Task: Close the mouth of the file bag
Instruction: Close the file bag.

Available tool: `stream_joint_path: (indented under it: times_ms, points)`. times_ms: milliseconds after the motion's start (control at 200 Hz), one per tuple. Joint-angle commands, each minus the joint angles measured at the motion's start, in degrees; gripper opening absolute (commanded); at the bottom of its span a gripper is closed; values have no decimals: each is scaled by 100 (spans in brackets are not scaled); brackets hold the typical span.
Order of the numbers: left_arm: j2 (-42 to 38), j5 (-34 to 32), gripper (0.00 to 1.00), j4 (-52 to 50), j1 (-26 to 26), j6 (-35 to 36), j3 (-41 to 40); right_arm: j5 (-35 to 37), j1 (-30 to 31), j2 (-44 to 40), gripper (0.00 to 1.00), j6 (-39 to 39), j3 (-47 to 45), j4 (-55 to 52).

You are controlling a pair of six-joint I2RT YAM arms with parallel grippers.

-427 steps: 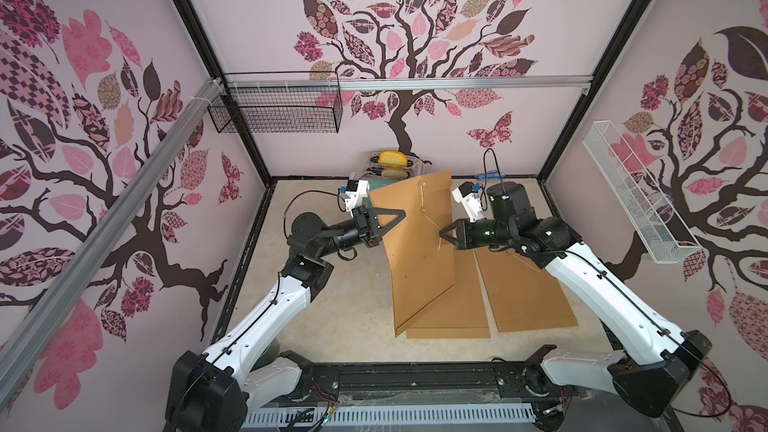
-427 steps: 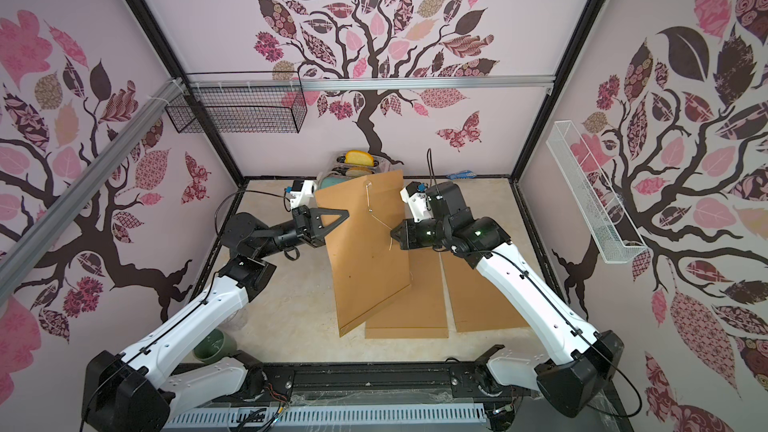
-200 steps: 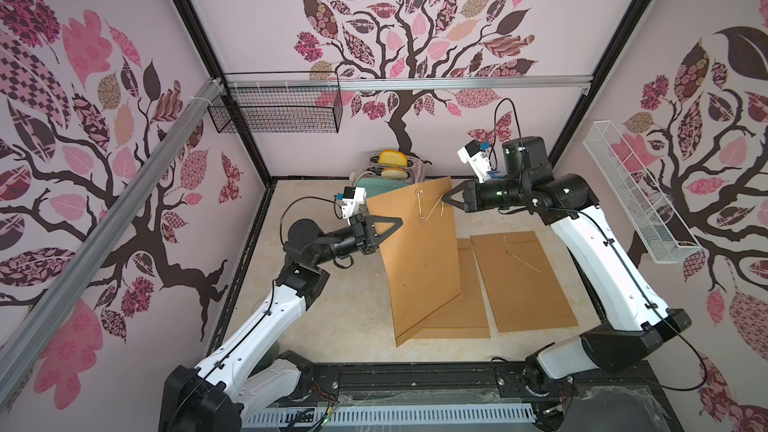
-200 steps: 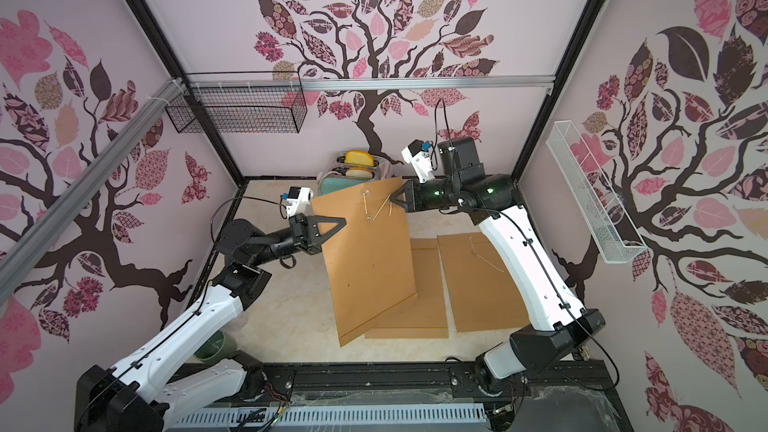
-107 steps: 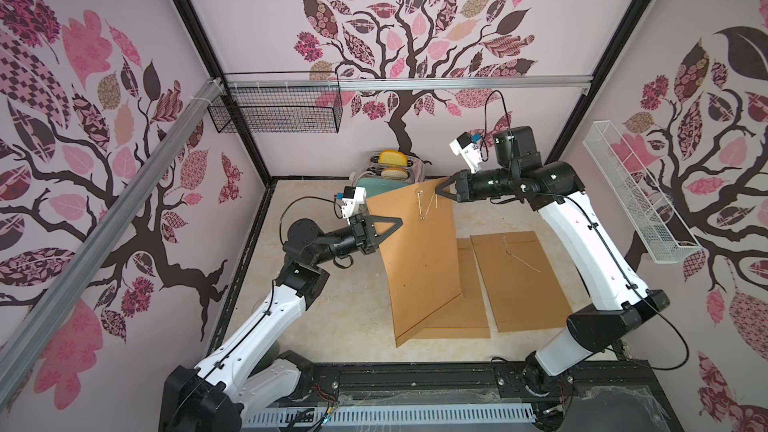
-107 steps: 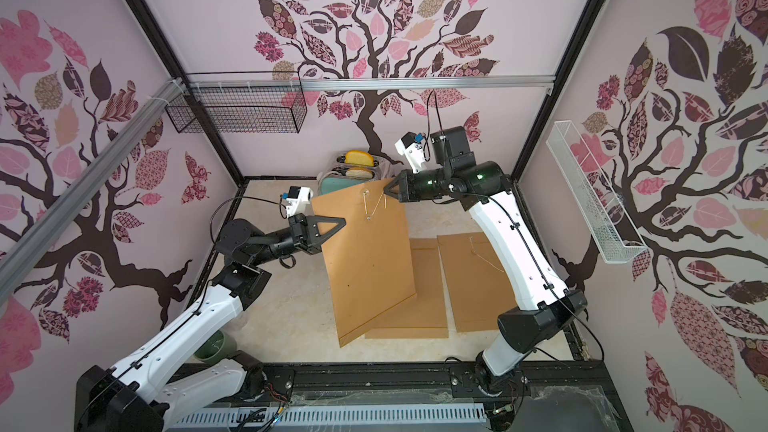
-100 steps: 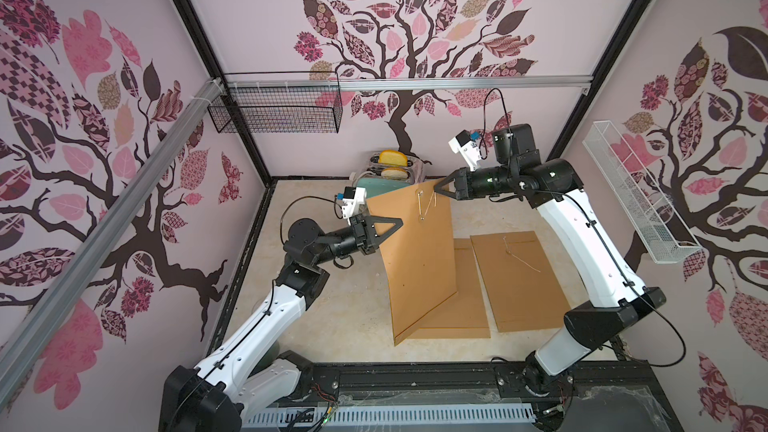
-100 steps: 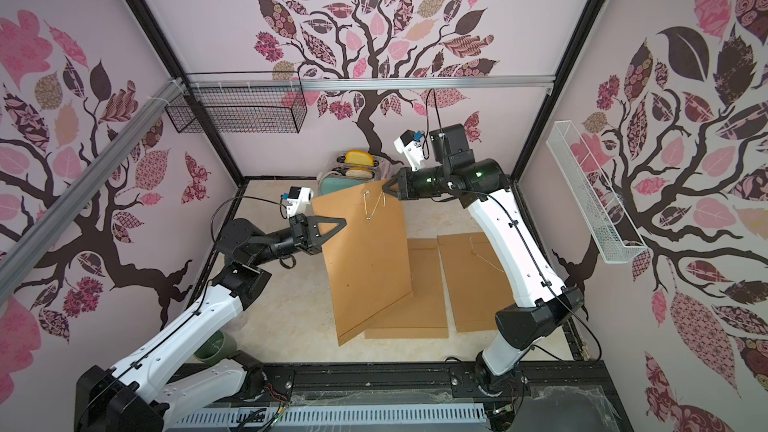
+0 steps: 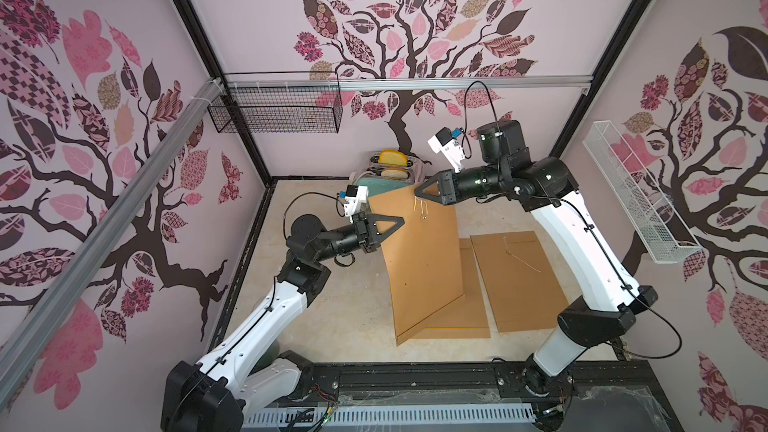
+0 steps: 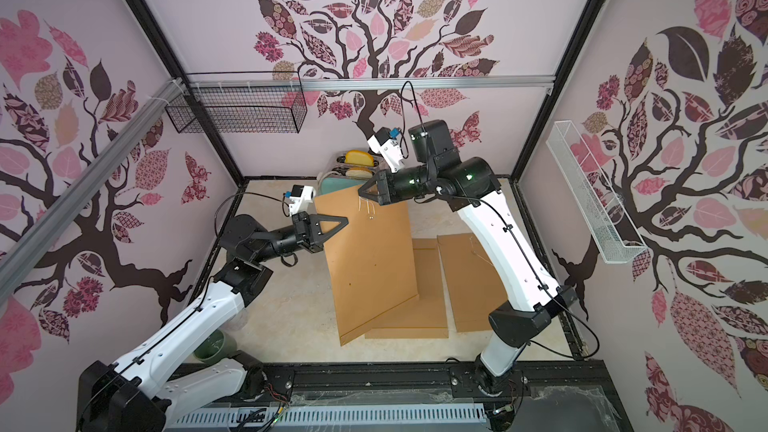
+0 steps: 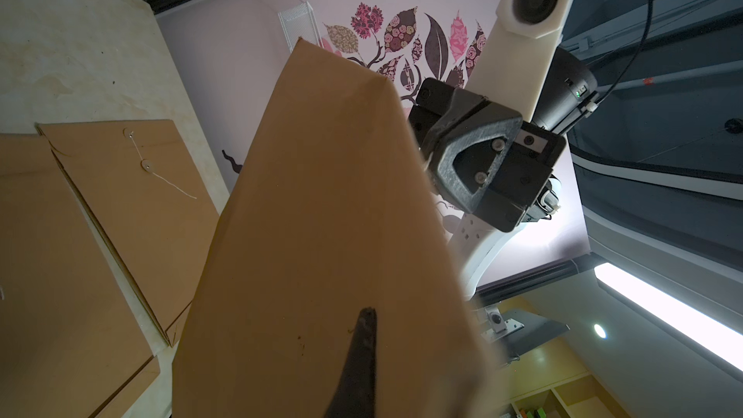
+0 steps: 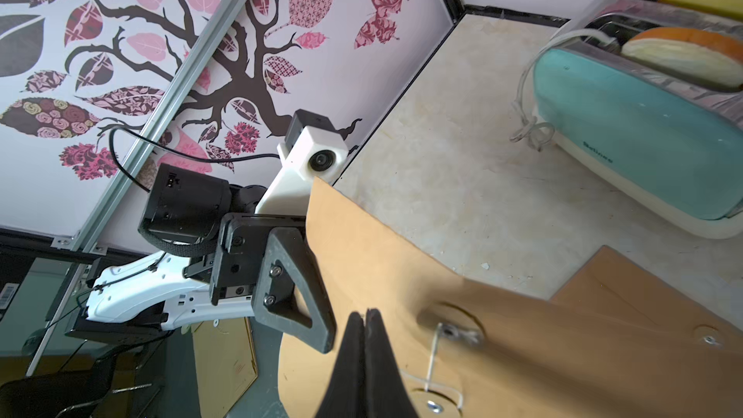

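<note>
A brown file bag [image 9: 424,268] [image 10: 370,268] stands tilted, its lower corner on the table. My left gripper [image 9: 401,221] [image 10: 345,221] is shut on the bag's left edge. In the left wrist view one finger [image 11: 362,355] lies on the bag [image 11: 321,215] and the other is hidden behind it. My right gripper [image 9: 417,194] [image 12: 365,313] is shut at the bag's top edge. The white string [image 12: 430,359] runs from the upper button [image 12: 446,331] round the lower button [image 12: 434,406], and one strand leads into the shut jaws.
Two more file bags [image 9: 519,280] [image 9: 457,317] lie flat on the table, right of the held one. A teal toaster [image 9: 390,176] holding bread stands at the back wall. A black wire basket [image 9: 274,114] and a white one [image 9: 636,201] hang on the walls.
The right gripper rose from the bag's middle to high on the right, then swung left and down to the top edge with the string. The left gripper and bag barely moved.
</note>
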Motion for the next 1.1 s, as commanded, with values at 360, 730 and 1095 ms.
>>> stream_joint_path:
  times_ms: [360, 730, 1095]
  points:
    - [91, -6, 0, 495, -21, -126, 65, 279, 535, -288, 0, 234, -693, 667]
    - [-33, 33, 0, 462, -57, -38, -68, 377, 525, 138, 0, 266, -4, 527]
    - [70, -107, 0, 731, -54, -213, 6, 176, 826, -1085, 0, 939, -2349, 2010]
